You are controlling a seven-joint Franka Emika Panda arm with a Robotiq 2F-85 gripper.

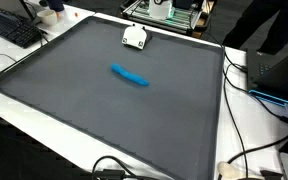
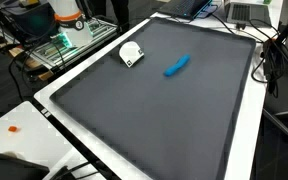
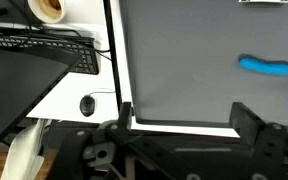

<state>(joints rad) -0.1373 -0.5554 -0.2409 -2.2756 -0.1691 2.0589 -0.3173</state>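
In the wrist view my gripper is open and empty, its two black fingers standing over the near edge of a dark grey mat. A blue elongated object lies on the mat ahead and to the right, well clear of the fingers. It shows in both exterior views, near the mat's middle. A small white object sits on the mat near one edge. The gripper does not show in either exterior view, but part of the arm shows in the second.
The mat lies on a white table. A black keyboard and a cup are beside the mat. Cables run along the table. A metal frame stands by the white object.
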